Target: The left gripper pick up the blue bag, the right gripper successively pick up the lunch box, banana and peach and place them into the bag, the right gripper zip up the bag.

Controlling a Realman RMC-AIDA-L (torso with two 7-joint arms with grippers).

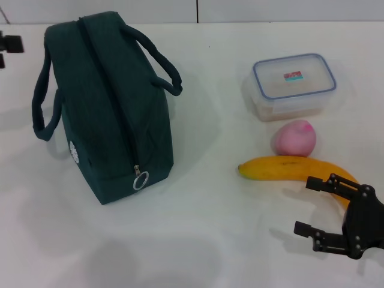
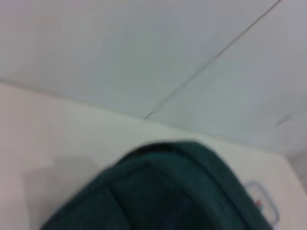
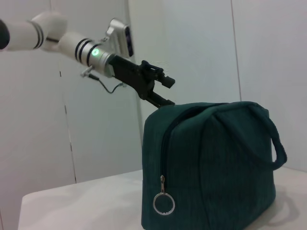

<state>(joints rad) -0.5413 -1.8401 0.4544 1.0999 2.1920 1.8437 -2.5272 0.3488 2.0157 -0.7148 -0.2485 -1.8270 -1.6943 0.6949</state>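
The blue bag [image 1: 105, 108] stands upright on the left of the white table, its zipper shut and the ring pull [image 1: 140, 180] hanging at the near end. In the right wrist view my left gripper [image 3: 162, 92] hovers open off to the left of the bag's [image 3: 211, 163] far end, touching nothing; the head view shows only its tip [image 1: 8, 44] at the left edge. The lunch box [image 1: 293, 86] sits at the back right, with the peach [image 1: 294, 138] in front of it and the banana [image 1: 291, 168] nearest. My right gripper [image 1: 303, 205] is open just in front of the banana, holding nothing.
The bag's two loop handles [image 1: 159, 60] arch out to either side. The left wrist view shows the bag's top [image 2: 168, 191] and a corner of the lunch box [image 2: 261, 201]. White wall panels stand behind the table.
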